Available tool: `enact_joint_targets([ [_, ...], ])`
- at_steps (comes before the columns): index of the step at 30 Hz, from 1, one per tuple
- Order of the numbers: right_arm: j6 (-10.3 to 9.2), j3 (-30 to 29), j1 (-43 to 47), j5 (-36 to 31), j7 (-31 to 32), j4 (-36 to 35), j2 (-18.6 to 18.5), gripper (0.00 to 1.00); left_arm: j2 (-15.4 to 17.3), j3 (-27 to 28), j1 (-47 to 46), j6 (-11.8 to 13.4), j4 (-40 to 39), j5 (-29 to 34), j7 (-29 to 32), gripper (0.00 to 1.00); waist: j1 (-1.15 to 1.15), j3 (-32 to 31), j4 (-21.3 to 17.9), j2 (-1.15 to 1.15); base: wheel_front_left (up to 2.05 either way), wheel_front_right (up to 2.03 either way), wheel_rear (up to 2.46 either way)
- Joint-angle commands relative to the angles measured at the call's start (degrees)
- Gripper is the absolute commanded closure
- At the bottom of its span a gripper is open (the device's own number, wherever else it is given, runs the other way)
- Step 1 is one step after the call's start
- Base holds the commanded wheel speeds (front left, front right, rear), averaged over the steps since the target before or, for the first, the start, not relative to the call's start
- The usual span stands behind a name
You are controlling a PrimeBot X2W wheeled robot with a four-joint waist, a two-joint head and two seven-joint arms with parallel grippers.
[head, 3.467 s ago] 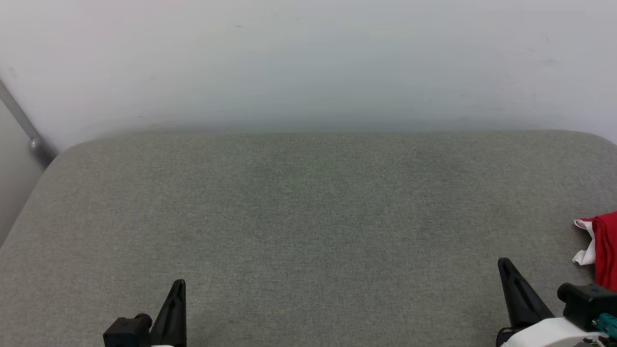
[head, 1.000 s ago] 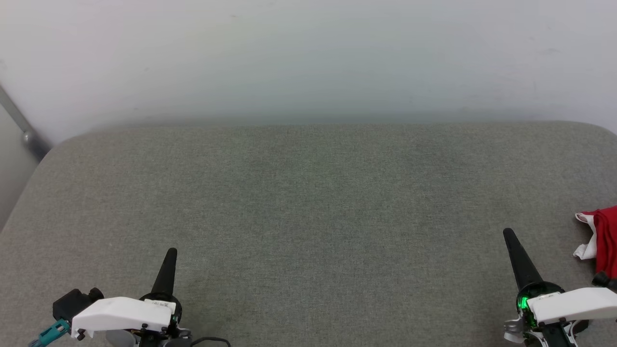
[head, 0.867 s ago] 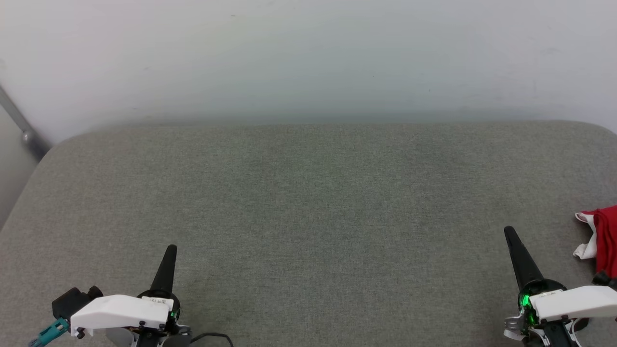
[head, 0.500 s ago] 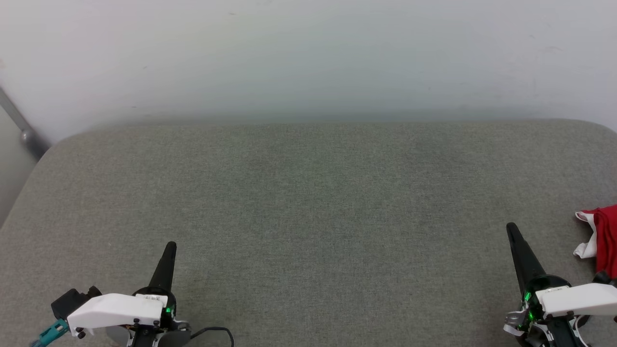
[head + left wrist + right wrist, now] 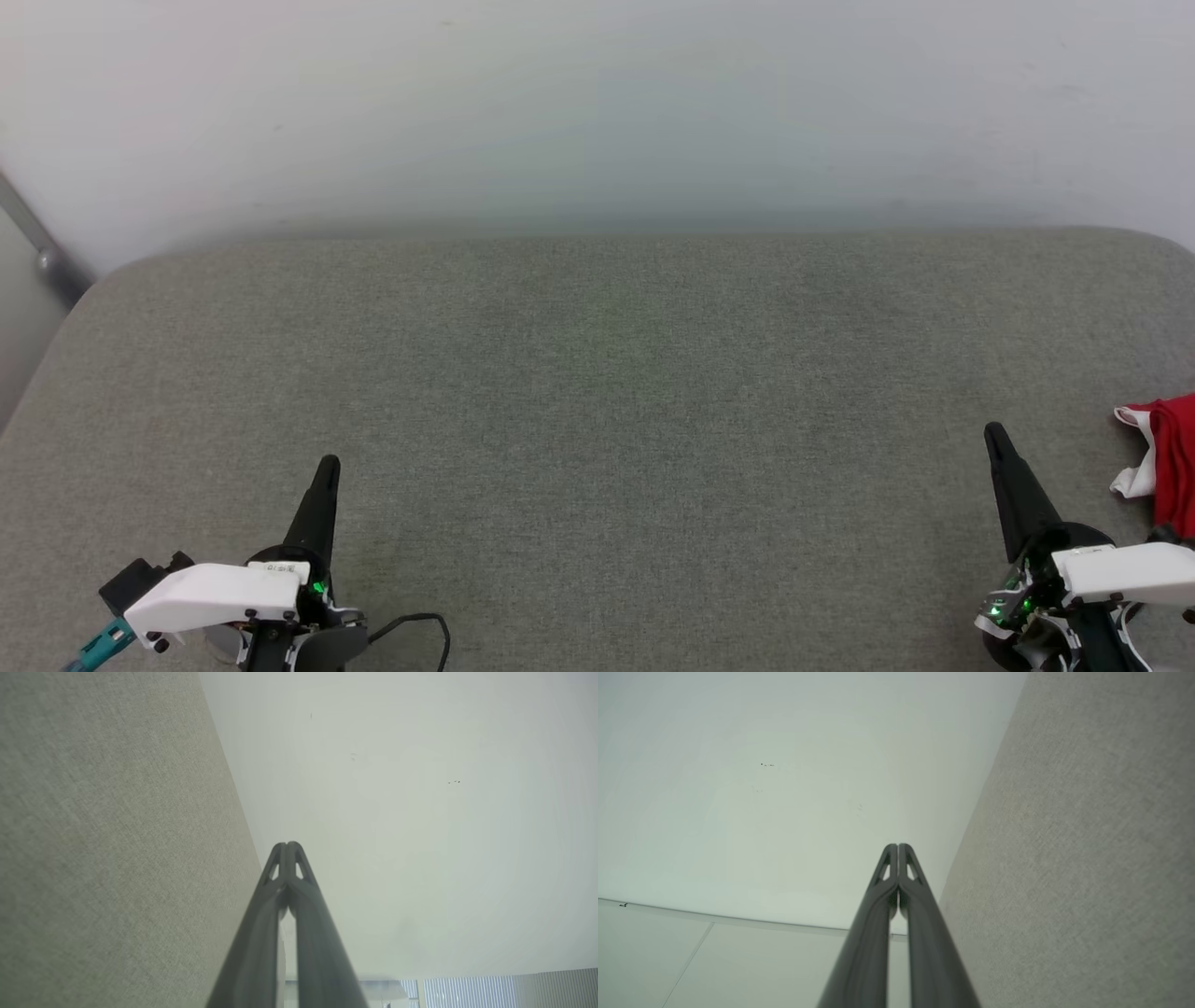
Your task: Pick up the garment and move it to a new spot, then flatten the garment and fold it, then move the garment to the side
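Far left: a grey metal bar [image 5: 42, 254] is seen slanting down the white wall [image 5: 597, 112] beside the corner of the work surface. Lower left: the left gripper [image 5: 327, 464] is held well above the grey fabric-covered pad [image 5: 597, 373]. Its two dark fingers are pressed together to a single point with nothing caught between them, and the left wrist view shows the tips closed on each other. Centre: the broad middle of the pad is shown as plain woven cloth, its far edge set against the wall. Lower right: the right gripper [image 5: 995, 433] is likewise closed tip to tip and empty. It is pointed up the head view and slightly left, as the right wrist view also shows. Far right: the garment [image 5: 1174, 467] is found on the pad at the frame's edge, near the right gripper's wrist. It is seen as a red bunch with a white sleeve end [image 5: 1134, 481] turned out. Most of it is cut off, so whether it is folded cannot be told. Step in hand: not settled, since the scene suits equally a shirt waiting to be picked up and one put aside after folding. Next move, as judged: if a lift is due, the nearer right gripper must be opened; if the shirt is set aside, nothing more is called for.
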Motion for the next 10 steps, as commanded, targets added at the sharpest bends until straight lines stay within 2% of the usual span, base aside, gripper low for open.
enact_joint_targets([
  [1,-0.01,-0.2,-1.0,1.3,0.0,0.3,-0.1,1.00,-0.1,0.5,-1.3,-0.5,0.1,-0.9,0.4,1.00,0.00,0.0,0.0,0.00,0.00,0.00,0.00],
  [10,-0.01,-0.4,-1.9,4.9,0.2,1.2,0.0,1.00,-1.0,1.6,-1.8,-1.3,0.6,-3.9,1.3,1.00,0.00,0.2,-0.1,0.00,0.00,0.00,0.00],
])
